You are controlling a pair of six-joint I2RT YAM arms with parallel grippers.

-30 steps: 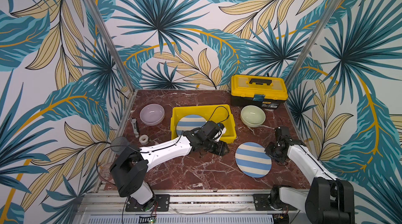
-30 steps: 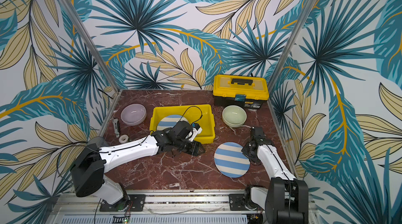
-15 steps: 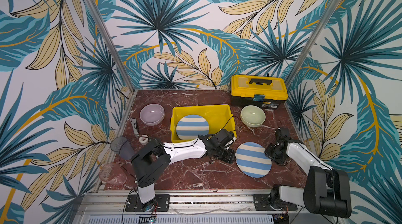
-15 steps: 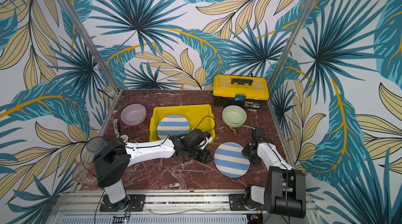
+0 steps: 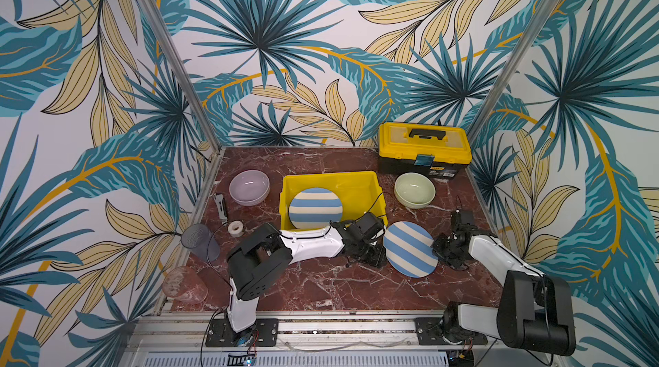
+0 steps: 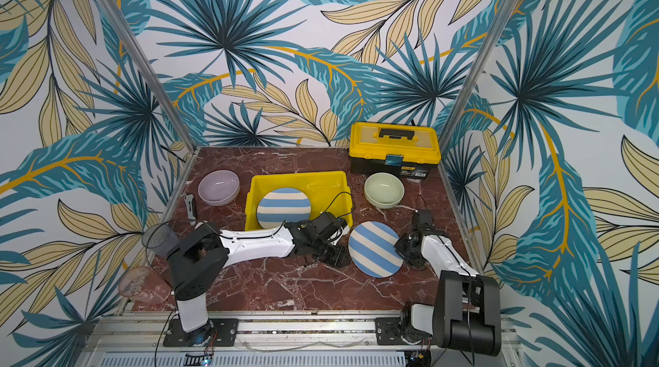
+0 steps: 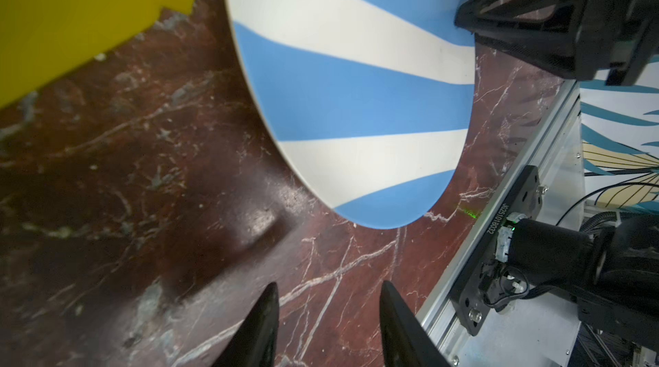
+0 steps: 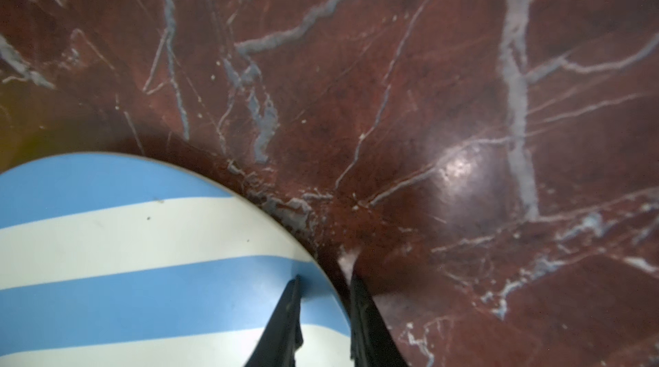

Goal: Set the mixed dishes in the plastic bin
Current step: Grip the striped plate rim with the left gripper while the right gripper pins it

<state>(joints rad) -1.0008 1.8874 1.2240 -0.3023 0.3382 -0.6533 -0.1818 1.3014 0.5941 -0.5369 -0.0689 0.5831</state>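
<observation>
The yellow bin [image 5: 356,185] sat mid-table with one striped plate [image 5: 315,207] lying flat in its near left part. The second striped plate [image 5: 410,249] lay on the red marble tabletop [image 5: 321,286], just off the bin's near right corner and between the two grippers.

The left gripper [image 7: 328,286] stood beside that plate's left edge, its jaws parted and empty over bare stone. The right gripper [image 8: 324,276] straddled the plate's right rim. One fingertip was over a blue stripe and its partner was off the edge on the marble. Whether they pinched the rim could not be told.

Open marble ran from the plate and arms forward to the aluminium rail [image 5: 338,326]. The pale green bowl [image 5: 414,189] sat right of the bin, in front of the toolbox [image 5: 424,148]. The lilac bowl [image 5: 249,187] sat left of the bin. A dusky tumbler [image 5: 199,247] and a clear tumbler [image 5: 183,285] crowded the left edge. Leaf-patterned walls closed three sides.

Only the top views showed the bin's contents and the bowls. The left wrist view alone showed a strip of marble parting the bin's corner from the plate. The right wrist view alone showed the rim passing between the fingertips.
</observation>
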